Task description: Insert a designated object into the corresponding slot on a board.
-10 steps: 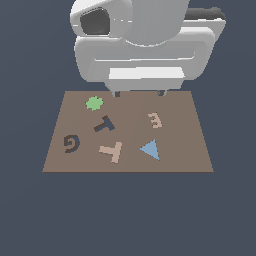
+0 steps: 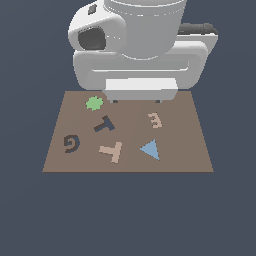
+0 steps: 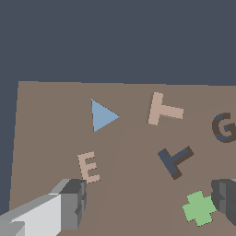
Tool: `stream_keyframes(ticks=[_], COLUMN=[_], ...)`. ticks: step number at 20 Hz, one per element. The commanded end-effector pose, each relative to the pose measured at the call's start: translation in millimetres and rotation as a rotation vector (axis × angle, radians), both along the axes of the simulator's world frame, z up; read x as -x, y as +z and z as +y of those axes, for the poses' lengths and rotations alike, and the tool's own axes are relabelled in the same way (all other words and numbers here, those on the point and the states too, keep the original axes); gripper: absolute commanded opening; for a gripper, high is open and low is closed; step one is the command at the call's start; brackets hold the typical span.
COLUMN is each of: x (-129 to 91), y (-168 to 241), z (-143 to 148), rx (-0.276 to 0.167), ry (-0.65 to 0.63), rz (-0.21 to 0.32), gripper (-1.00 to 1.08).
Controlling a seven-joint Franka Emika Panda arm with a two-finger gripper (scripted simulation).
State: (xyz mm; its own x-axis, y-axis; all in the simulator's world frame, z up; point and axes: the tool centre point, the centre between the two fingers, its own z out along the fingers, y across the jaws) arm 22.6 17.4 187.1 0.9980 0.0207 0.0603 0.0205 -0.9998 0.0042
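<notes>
The brown board (image 2: 185, 150) lies flat under the arm. The tan T-shaped piece (image 2: 112, 150) lies on it near the front edge in the exterior view, and it also shows in the wrist view (image 3: 162, 109). The dark T-shaped slot (image 2: 104, 124) sits just behind it, a short gap away (image 3: 175, 161). My gripper (image 2: 137, 101) hangs above the board's back edge, well away from the tan T. It is open and empty. In the wrist view (image 3: 150, 203) its fingers (image 3: 73, 203) stand wide apart.
Also on the board are a green cross (image 2: 94, 103), a dark G-shaped mark (image 2: 72, 143), a small tan E-shaped piece (image 2: 155, 120) and a blue triangle (image 2: 150, 149). One finger is beside the green cross (image 3: 199, 207). Plain dark floor surrounds the board.
The arm has shifted slightly and the fingertips sit a little lower in the exterior view. The pieces on the board have not moved.
</notes>
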Motion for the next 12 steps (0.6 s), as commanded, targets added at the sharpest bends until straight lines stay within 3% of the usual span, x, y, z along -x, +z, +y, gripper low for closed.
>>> stream_keyframes(ticks=[1, 12], x=[-5, -41], y=[-9, -79], z=[-4, -38], rx=[0.000, -0.004], ry=[-0.013, -0.115], rz=[0.005, 0.034], gripper=[1.00, 1.00])
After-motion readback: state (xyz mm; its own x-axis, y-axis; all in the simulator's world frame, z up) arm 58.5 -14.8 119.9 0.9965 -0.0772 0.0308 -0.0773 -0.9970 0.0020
